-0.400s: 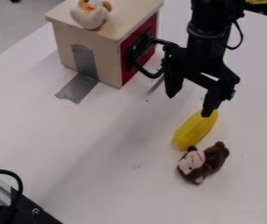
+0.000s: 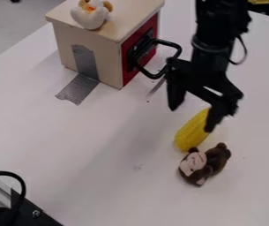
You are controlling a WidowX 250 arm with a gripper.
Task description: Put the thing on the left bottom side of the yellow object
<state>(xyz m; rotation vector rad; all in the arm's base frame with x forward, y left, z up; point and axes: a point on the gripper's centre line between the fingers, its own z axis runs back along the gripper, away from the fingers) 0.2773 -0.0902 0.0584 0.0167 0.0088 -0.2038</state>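
The fingers [image 2: 190, 119] stand wide apart with nothing between them, one tip overlapping the corn's upper right side in view. Closing or dropping here could clip the corn rather than the monkey; whether they touch, I cannot tell.

Nearest, at the lower left corner, is a hard black plate [image 2: 33, 214], probably out of harm's way.

The monkey [image 2: 204, 164], seemingly the thing to be moved, lies on the bench [image 2: 130, 185] just below and right of the corn, not at its lower left. It looks like soft brown plush, with a smooth pale face and stubby rounded limbs; a pinch on one limb could let it twist or slip. Being so near, it could nudge the corn if dragged across.

The corn [image 2: 192, 132] is long, yellow, round-ended and finely bumpy. Its curved shape could roll if bumped, spoiling the reference for left and bottom.

Farther back, a rigid looped handle [image 2: 170, 43] on the boxy wooden house [image 2: 104, 48] could snag the arm if it swings left. On the flat roof, a rounded white toy [image 2: 89, 18] might topple if the house were jolted.
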